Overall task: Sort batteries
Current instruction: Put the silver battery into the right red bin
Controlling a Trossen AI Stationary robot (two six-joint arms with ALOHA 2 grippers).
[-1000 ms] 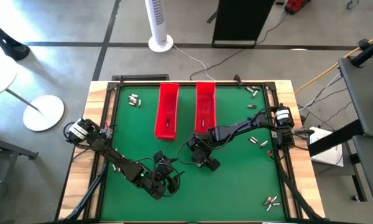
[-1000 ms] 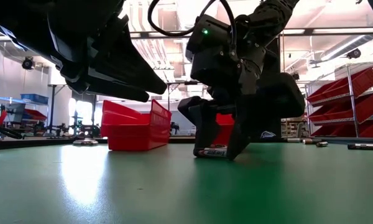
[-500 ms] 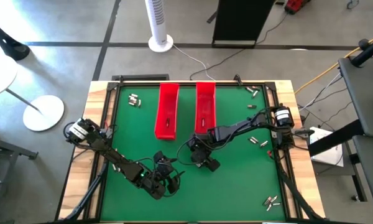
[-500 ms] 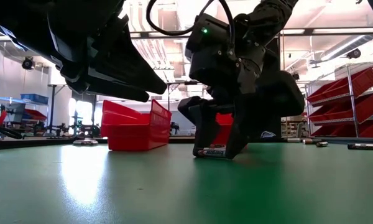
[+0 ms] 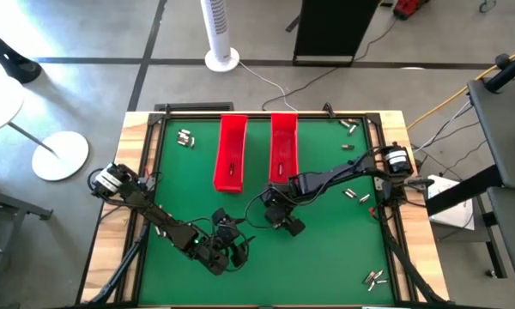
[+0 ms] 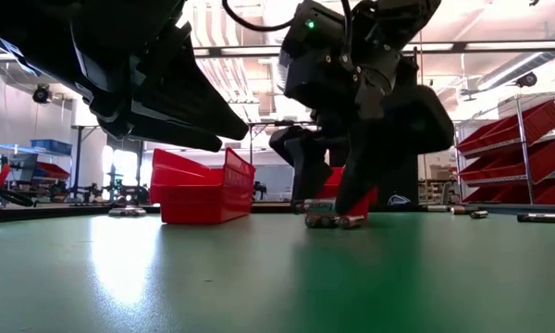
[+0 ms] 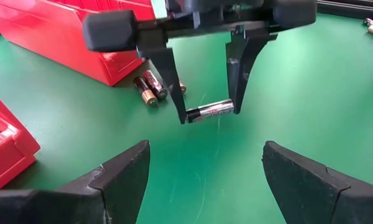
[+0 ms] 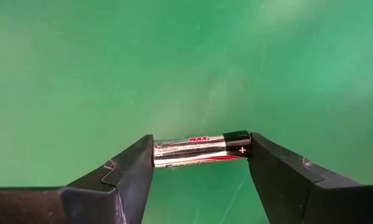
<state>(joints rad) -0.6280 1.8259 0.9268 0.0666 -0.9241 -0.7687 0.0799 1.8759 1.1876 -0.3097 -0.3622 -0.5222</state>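
My right gripper (image 5: 284, 224) hovers near the table's middle, just in front of the right red tray (image 5: 283, 146), shut on a silver, black and red battery (image 8: 199, 149). The left wrist view shows the same battery (image 7: 208, 112) between its fingertips. My left gripper (image 5: 229, 251) stands open near the front edge, left of the right one, pointing at it with nothing between its fingers. Two more batteries (image 7: 149, 90) lie side by side on the green mat beside a red tray (image 7: 68, 37). My right gripper pinches the battery end to end, one fingertip on its plus end (image 8: 244, 149) and the other on its opposite end (image 8: 155, 154). The fingers slant down from the table's right and far side. The battery spans the gap level, a little above the mat.
A second red tray (image 5: 230, 154) stands left of the first. Loose batteries lie at the far left (image 5: 185, 136), far right (image 5: 350, 125), right side (image 5: 356, 196) and near right corner (image 5: 375, 277). A raised black rim (image 5: 137, 172) bounds the mat.
My right gripper has risen a little from the mat, still shut on the battery, which has come up off the surface and stays level between the fingertips.
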